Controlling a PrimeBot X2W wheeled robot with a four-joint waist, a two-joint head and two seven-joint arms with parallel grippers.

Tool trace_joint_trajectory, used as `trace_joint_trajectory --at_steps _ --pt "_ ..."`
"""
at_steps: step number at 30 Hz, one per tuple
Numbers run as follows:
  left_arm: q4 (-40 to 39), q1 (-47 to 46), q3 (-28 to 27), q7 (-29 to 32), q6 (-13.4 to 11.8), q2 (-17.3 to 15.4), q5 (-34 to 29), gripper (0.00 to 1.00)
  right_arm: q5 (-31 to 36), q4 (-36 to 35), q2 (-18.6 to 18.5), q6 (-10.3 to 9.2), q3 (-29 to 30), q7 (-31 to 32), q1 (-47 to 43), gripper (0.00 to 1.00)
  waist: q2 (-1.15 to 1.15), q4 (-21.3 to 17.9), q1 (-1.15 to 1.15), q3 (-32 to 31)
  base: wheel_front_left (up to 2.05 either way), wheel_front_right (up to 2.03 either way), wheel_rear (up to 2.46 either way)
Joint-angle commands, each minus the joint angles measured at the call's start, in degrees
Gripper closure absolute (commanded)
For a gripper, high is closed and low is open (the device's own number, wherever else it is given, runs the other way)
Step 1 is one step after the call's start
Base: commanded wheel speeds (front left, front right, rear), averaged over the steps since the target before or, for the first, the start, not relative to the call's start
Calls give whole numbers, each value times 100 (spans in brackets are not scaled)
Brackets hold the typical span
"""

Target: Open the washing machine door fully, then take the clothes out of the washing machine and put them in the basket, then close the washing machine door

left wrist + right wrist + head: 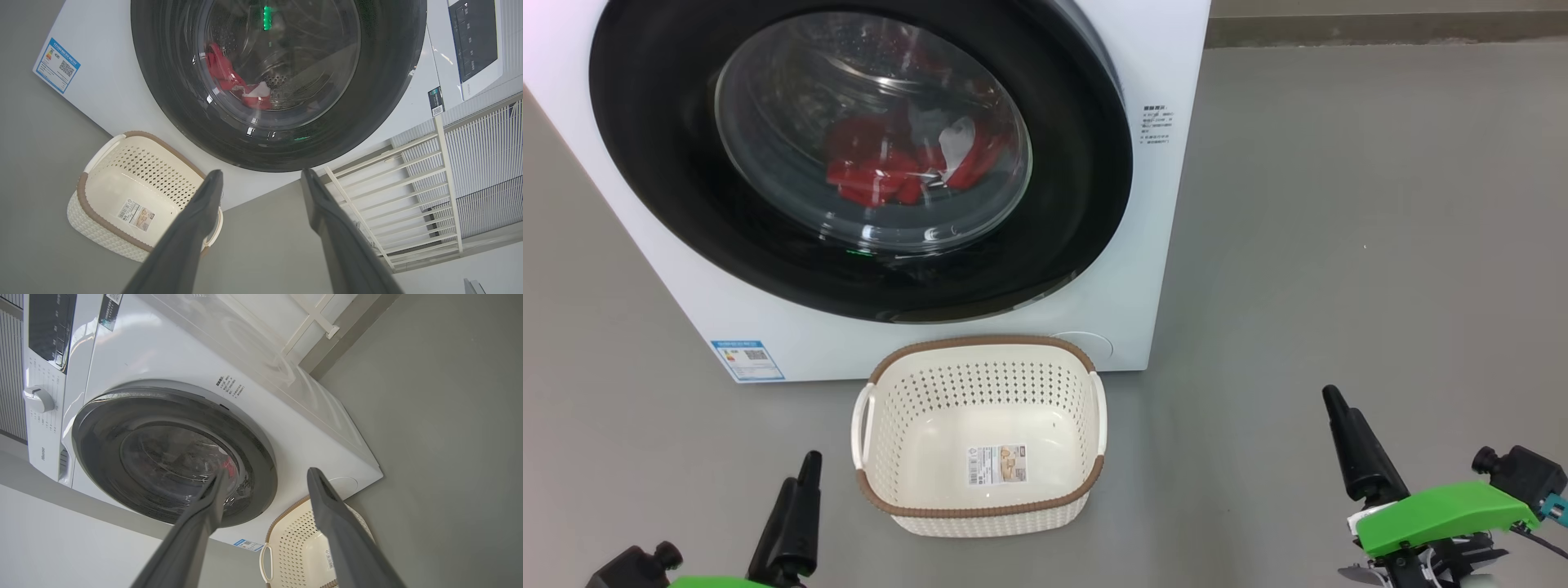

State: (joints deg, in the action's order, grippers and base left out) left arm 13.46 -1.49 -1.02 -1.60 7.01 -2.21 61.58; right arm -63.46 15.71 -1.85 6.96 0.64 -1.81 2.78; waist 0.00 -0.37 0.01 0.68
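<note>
**Both claws spread before a shut washer**

At the lower left of the head view, the left claw [262, 175] pointed up and a little to the right. Its two long, dark, tapered fingers were spread wide and gripped nothing.

The washer [1160, 245], a glossy white box, stood on the smooth grey floor [1339, 204] with a small blue label [747, 359] at its lower left corner. Its door [1078, 204] was shut, a wide glossy black ring around a bulging clear glass bowl. Through the glass the clothes [874, 171] lay low in the perforated steel drum, a crumpled red heap with a white patch.

Just in front of the washer sat the basket [980, 341]. It was a cream plastic rounded rectangle with punched walls, a brown woven-look rim, two white side handles and a paper label [996, 464] on its floor.

At the lower right, the right claw [267, 473] rose from a bright green housing [1437, 510]. It slanted up and to the left, and its fingers were likewise spread and gripped nothing.
</note>
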Motion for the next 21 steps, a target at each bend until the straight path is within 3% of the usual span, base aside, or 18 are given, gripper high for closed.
trace_joint_trajectory --at_steps 1,21 --pt "-194 -240 -72 -68 19 -38 -197 0 202 -191 -61 20 -108 -61 290 0 0 0 -1 4 0 0 0" --pt "-303 -294 -90 -404 26 -28 -1712 0 1667 -283 -71 29 -307 -394 398 0 0 -5 -1 12 0 0 0"
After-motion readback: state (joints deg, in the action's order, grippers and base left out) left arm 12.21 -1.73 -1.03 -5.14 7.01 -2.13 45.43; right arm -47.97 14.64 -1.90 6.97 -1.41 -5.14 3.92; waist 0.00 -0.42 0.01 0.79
